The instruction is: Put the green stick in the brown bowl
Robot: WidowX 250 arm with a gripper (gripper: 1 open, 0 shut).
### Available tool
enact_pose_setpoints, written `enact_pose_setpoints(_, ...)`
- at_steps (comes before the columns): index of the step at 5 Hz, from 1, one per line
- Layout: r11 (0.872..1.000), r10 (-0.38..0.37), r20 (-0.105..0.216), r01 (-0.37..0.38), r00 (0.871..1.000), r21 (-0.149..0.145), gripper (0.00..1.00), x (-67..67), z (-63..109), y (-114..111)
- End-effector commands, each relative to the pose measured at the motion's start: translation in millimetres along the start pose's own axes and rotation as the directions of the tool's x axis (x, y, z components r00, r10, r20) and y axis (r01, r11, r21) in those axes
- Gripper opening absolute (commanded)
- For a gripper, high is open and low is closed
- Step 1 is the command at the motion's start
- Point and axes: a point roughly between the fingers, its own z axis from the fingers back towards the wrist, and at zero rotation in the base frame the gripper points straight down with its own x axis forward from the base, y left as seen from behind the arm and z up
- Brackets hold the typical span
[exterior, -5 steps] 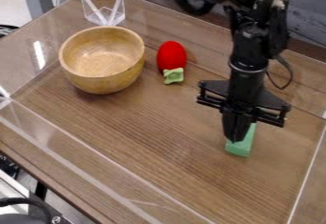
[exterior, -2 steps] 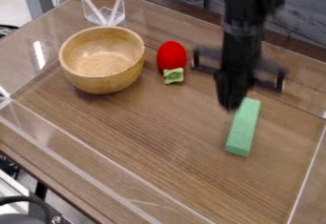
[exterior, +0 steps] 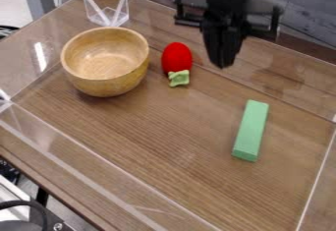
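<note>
The green stick [exterior: 250, 130] lies flat on the wooden table at the right, long axis running roughly front to back. The brown bowl [exterior: 105, 62] stands at the left with nothing in it. My gripper [exterior: 221, 60] hangs point-down high over the back of the table, behind and to the left of the stick and well clear of it. Nothing is held in it. Its fingers blur into one dark shape, so I cannot make out whether they are apart or together.
A red strawberry-like toy [exterior: 176, 59] with a small green leaf lies between the bowl and the gripper. Clear plastic walls [exterior: 39, 142] ring the table. A folded clear piece [exterior: 108, 12] stands behind the bowl.
My gripper was down on the stick's near end a second ago. It has since risen and moved back and left, without the stick, which now lies flat on the table.
</note>
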Motion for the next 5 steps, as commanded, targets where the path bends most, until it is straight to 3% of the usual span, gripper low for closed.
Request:
enact_pose_setpoints(1,0.996,-0.089,0.031,0.089,0.996,-0.006,1.0,-11.0,-0.9,-10.1)
enact_pose_setpoints(3,0.997,-0.081,0.014,0.081,0.997,0.001,1.0,-17.3,-20.8,-40.5)
enact_pose_setpoints(4,0.997,-0.082,0.008,0.081,0.997,0.005,1.0,-9.7,-25.1,-48.5)
enact_pose_setpoints(5,0.997,-0.075,0.003,0.075,0.997,0.009,0.0,-2.3,-19.5,-52.6)
